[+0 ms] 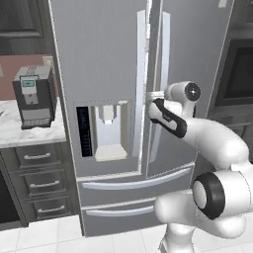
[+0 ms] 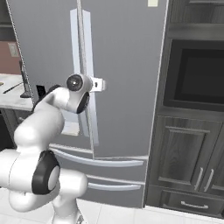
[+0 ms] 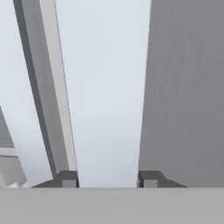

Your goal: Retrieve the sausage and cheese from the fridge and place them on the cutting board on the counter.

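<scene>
The grey steel fridge (image 1: 99, 59) (image 2: 127, 65) stands with its right door slightly open, and the left door and both drawers closed. Sausage and cheese are hidden and the cutting board is out of view. My gripper (image 1: 149, 95) (image 2: 101, 84) reaches forward at mid-height of the long vertical handles by the seam between the doors. In the hand view my gripper (image 3: 109, 179) has a fingertip on each side of a pale vertical handle (image 3: 105, 87), which fills the gap between them. It looks like the right door's handle, and I am shut on it.
A white marble counter (image 1: 29, 133) with a dark coffee machine (image 1: 33, 96) lies left of the fridge, over dark drawers (image 1: 42, 183). A built-in oven (image 2: 197, 72) and dark cabinets (image 2: 183, 162) stand to the right. My own arm crosses in front of the lower fridge.
</scene>
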Robot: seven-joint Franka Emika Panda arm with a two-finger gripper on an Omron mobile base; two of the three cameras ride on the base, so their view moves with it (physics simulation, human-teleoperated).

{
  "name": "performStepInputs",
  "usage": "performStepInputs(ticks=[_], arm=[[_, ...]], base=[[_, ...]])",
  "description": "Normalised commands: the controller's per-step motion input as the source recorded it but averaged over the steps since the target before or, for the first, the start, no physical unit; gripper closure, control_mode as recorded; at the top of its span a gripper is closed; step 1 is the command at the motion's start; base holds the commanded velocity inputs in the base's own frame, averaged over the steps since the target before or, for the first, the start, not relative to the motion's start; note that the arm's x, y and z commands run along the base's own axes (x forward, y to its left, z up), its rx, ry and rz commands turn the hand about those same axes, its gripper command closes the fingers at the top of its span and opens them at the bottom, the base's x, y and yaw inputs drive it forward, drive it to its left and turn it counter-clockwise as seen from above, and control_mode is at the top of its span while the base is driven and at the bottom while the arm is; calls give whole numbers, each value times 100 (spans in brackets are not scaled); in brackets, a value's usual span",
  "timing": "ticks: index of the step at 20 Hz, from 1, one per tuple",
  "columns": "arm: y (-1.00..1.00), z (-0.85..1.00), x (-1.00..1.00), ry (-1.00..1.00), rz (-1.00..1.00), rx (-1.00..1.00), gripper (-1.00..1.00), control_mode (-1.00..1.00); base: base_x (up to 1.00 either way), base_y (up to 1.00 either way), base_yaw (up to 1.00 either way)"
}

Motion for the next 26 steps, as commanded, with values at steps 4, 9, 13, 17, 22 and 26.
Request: performStepInputs(ticks=[4,9,13,17,22,26], arm=[[-83,0,-100,0,0,0,100,-100],[-100,0,-100,0,0,0,100,-100],[-100,0,-91,0,0,0,100,-100],[-92,0,-71,2,4,0,100,-100],[-48,-12,-17,3,17,0,100,-100],[1,-28,29,19,36,0,-100,-100]], base=[[0,0,0],[0,0,0],[0,0,0],[0,0,0],[0,0,0],[0,0,0]])
